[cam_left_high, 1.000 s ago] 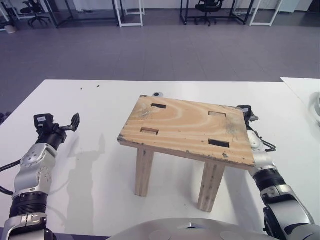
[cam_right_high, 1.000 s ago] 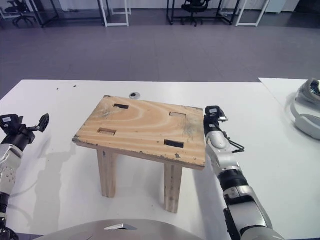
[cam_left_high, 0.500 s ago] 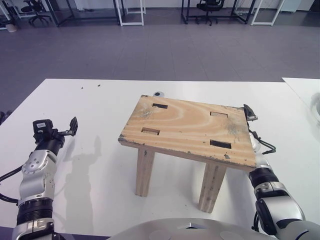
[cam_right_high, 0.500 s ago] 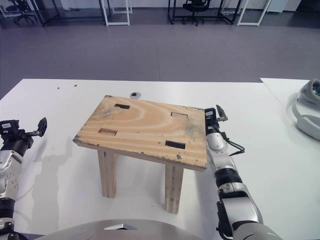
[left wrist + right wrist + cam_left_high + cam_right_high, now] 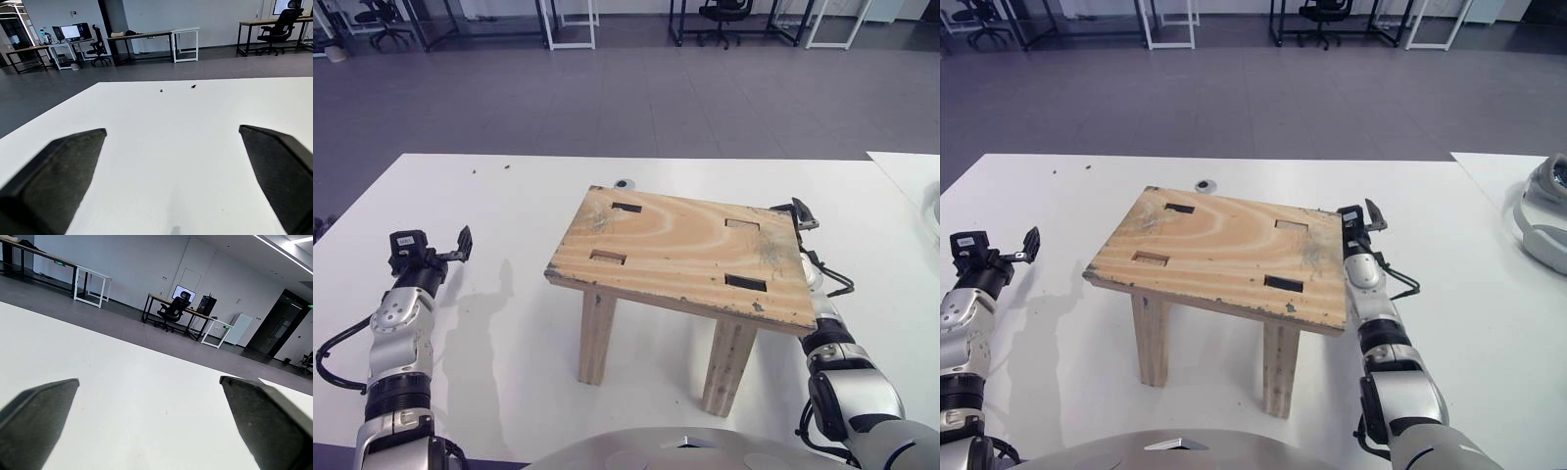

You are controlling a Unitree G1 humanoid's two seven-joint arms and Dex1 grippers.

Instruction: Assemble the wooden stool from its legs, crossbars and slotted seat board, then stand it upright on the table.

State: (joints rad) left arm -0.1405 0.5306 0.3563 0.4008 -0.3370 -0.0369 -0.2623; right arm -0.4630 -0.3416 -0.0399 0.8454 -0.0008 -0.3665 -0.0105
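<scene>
White object [image 5: 1536, 233], partly past the view's edge

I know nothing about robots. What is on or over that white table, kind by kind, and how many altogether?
Pale wooden stool: 1
Small round grey disc: 1
Tiny dark specks: 2
Black two-finger grippers, left gripper and right gripper: 2
Total: 6

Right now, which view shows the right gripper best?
The right eye view: the right gripper stands whole beside the stool's far right corner. In the left eye view the seat corner hides part of it. The right wrist view gives its two fingers up close, spread wide over the table.
</scene>
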